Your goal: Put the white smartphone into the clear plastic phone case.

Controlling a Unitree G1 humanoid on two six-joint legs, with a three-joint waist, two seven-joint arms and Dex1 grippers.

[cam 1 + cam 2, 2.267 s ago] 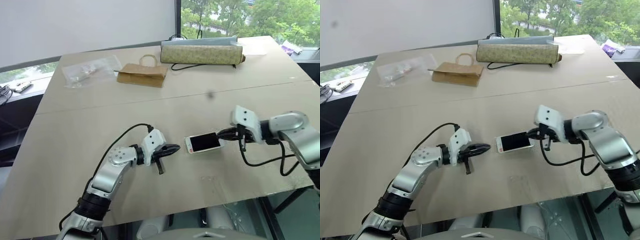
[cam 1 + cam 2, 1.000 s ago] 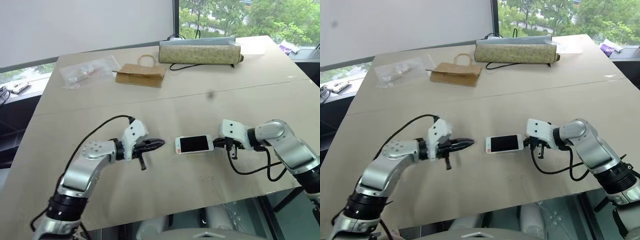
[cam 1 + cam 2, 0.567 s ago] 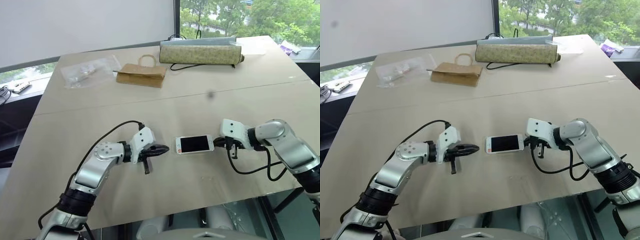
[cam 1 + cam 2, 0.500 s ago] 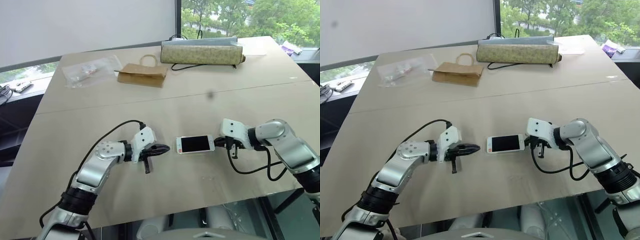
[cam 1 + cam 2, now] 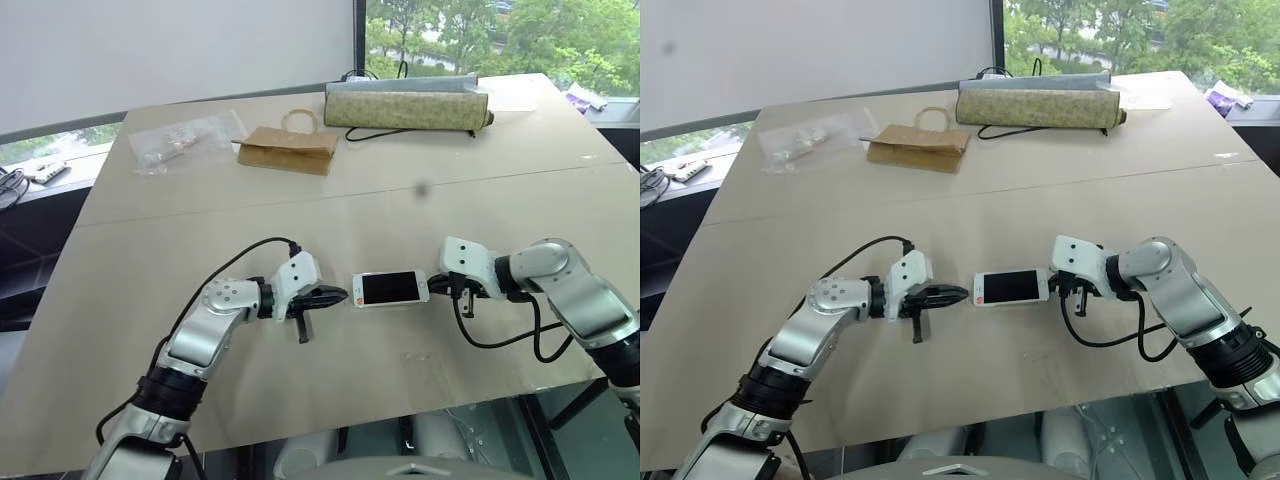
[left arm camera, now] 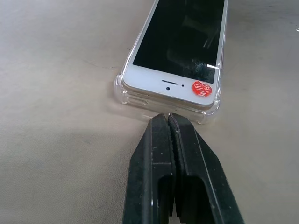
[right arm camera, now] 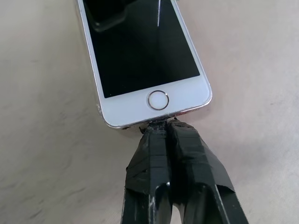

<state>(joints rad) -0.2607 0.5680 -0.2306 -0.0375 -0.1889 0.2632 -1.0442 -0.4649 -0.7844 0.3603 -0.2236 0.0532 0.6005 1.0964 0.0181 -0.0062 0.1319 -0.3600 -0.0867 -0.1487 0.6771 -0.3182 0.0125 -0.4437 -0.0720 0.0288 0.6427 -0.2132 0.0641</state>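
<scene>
Squarely between your two arms, the white smartphone (image 5: pixel 391 288) lies screen-up near the front of the pale wooden table (image 5: pixel 150 250), seated in the clear plastic phone case (image 6: pixel 135 99), whose transparent lip shows around the end that bears a small red sticker (image 6: pixel 202 87). Your left gripper (image 6: pixel 168 122) points at that end with its two black fingers pressed together and holding nothing, the tips just at the case's edge. Your right gripper (image 7: pixel 162 126) meets the opposite end, below the round home button (image 7: pixel 158 99); its taped fingers are likewise closed with nothing between them, the tips touching the phone's rim. Farther back on the table, well apart from the phone, you have a crinkled clear plastic bag (image 5: pixel 180 140) of small items, a brown paper bag (image 5: pixel 288 149) with handles, and a long patterned pouch (image 5: pixel 405 104) lying along the far edge.
</scene>
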